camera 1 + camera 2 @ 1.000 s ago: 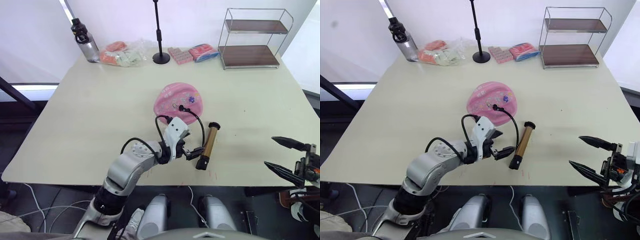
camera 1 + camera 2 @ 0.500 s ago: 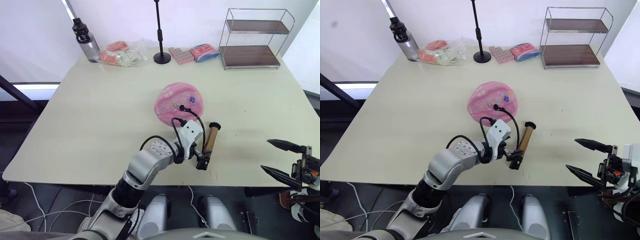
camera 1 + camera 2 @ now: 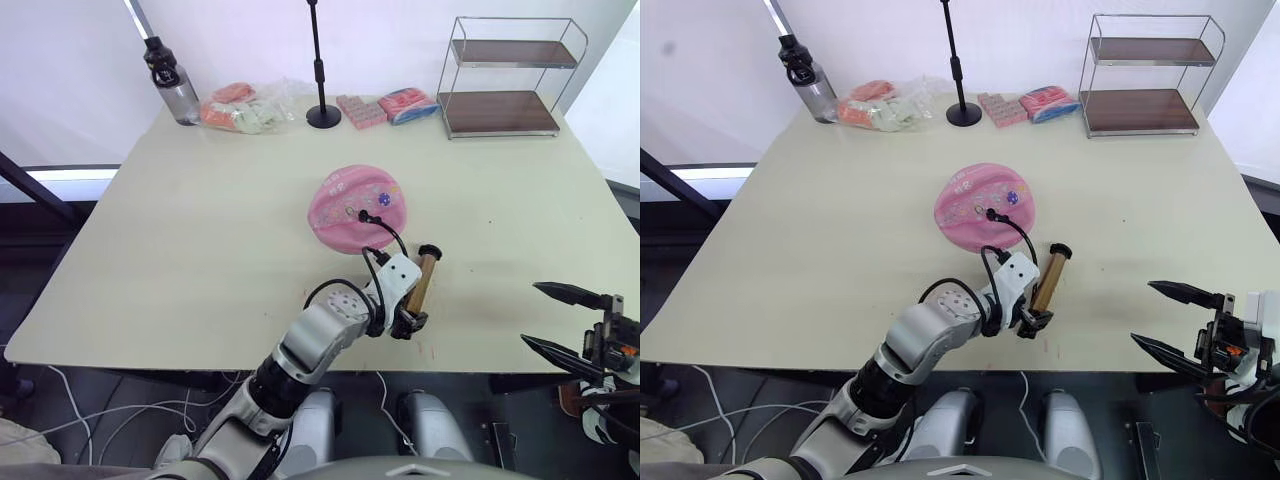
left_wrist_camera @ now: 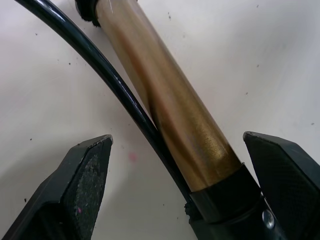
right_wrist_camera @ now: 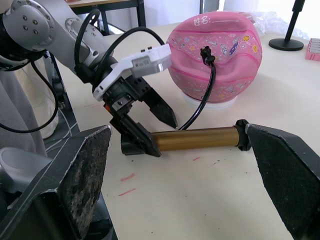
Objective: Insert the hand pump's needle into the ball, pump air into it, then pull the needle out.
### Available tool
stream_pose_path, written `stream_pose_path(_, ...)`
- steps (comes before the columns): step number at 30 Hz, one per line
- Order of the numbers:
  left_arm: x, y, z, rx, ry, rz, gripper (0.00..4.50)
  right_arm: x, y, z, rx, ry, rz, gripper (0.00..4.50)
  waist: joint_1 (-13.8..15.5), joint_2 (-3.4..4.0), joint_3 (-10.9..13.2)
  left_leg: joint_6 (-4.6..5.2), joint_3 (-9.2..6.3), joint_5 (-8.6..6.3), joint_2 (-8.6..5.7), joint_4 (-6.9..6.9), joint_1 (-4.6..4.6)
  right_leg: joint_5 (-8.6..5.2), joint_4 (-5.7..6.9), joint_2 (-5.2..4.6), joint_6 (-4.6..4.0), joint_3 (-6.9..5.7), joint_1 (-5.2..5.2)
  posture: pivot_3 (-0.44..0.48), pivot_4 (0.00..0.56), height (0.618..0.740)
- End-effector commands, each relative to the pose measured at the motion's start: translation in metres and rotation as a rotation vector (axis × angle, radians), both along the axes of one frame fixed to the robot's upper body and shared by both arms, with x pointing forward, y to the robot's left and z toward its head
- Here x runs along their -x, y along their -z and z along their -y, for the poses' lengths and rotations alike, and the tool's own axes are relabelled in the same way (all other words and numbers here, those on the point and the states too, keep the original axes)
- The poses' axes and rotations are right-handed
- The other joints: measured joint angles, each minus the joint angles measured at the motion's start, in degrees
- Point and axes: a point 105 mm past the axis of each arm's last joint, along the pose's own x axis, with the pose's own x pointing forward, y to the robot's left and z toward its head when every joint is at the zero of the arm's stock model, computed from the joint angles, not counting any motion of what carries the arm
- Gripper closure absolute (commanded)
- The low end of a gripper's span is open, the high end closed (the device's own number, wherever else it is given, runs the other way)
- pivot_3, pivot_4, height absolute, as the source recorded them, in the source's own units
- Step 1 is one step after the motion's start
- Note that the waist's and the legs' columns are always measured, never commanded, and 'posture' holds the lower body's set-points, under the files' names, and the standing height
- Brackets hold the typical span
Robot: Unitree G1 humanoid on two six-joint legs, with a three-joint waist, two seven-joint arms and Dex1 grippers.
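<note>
With its fingers apart, the left gripper (image 5: 145,122) is straddling the slim gold-bronze hand pump (image 5: 195,138), risking snagging its thin black hose (image 4: 107,75) and tugging the needle out of the partly deflated pink rubber ball (image 5: 220,55), while the right gripper (image 3: 572,320) is hanging open well apart.

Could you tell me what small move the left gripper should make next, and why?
Probably shut the left gripper on the hand pump. Its open fingers already straddle the gold barrel near its black end cap, and the hose already runs into the ball, so a firm hold on the barrel seems the step before pumping. The right gripper hangs open over the table's front right corner.
</note>
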Motion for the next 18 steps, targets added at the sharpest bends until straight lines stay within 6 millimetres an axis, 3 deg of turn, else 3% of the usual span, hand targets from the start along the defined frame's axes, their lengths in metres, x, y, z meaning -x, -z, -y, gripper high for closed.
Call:
stream_pose_path(1,-0.003,0.001,0.0,-0.019,-0.001,0.026,0.05,0.0,-0.008,0.002,0.008,0.009,0.046,0.0,0.0,0.0,0.0,0.0,0.0,0.0,0.0,0.0,0.0,0.0,0.0,0.0,0.0,0.0,0.0,0.0,0.15,0.74)
stream_pose_path(11,-0.006,0.002,-0.003,-0.031,-0.001,0.042,0.05,-0.002,-0.009,0.0,-0.001,0.012,0.051,0.0,0.0,0.0,0.0,0.0,-0.01,0.0,0.01,0.01,0.0,0.0,0.01,0.0,0.0,-0.01,0.0,0.0,0.15,0.74)
stream_pose_path(15,-0.009,0.0,-0.008,-0.052,0.01,0.087,0.99,-0.001,-0.01,-0.001,-0.009,0.008,0.054,0.0,0.0,0.01,0.0,0.0,-0.01,0.0,0.02,0.01,0.01,0.0,0.01,0.0,0.0,-0.01,0.0,0.0,0.15,0.74)
stream_pose_path(18,-0.008,-0.009,-0.009,-0.021,0.032,0.116,2.14,0.002,-0.009,-0.005,0.006,-0.03,0.053,0.0,0.0,0.01,0.0,0.0,-0.01,0.0,0.02,0.01,0.01,0.0,0.01,0.0,0.0,-0.01,0.0,0.0,0.15,0.74)
